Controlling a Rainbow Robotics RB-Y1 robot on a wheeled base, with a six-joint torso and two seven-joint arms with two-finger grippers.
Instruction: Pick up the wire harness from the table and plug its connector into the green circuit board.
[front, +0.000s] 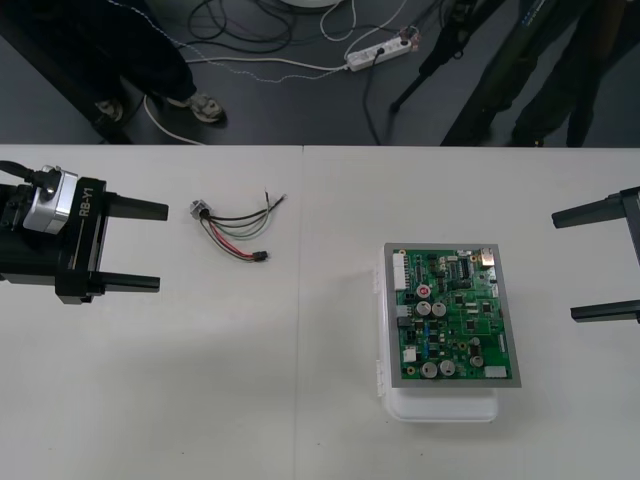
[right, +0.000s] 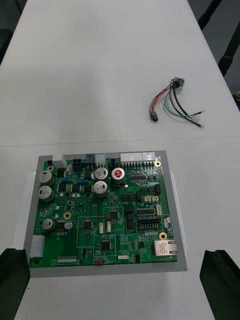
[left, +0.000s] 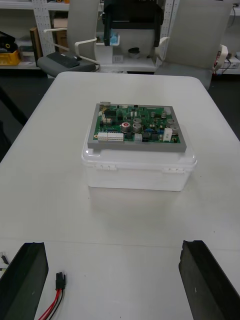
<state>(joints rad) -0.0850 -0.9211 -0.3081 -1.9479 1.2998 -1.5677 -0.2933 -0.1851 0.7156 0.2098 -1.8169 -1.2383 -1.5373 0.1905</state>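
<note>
Left gripper (front: 162, 246) was found at the left side of the table (front: 300, 420), with its two black fingers spread wide apart and pointed toward the middle. Nothing was held between them. Right gripper (front: 563, 266) was noted at the right edge, likewise spread open and empty, with its fingers directed toward the green circuit board (front: 450, 315).

The wire harness (front: 232, 228) was observed lying loose on the table, just beyond the left gripper's fingertips and between that gripper and the board. It was touched by neither gripper. Its round metal socket (front: 198, 209) was seen at the end nearest the left gripper, toward the far side of the table. Its small black plug (front: 260, 257) was recorded on the nearer side, resting on the bare surface and well apart from the board. Red and black wires were seen curving between the two ends.

The board was found seated flat on a white base (front: 440, 408), right of the table's centre. No wire was seen connected to it, and the plug was not inserted.
</note>
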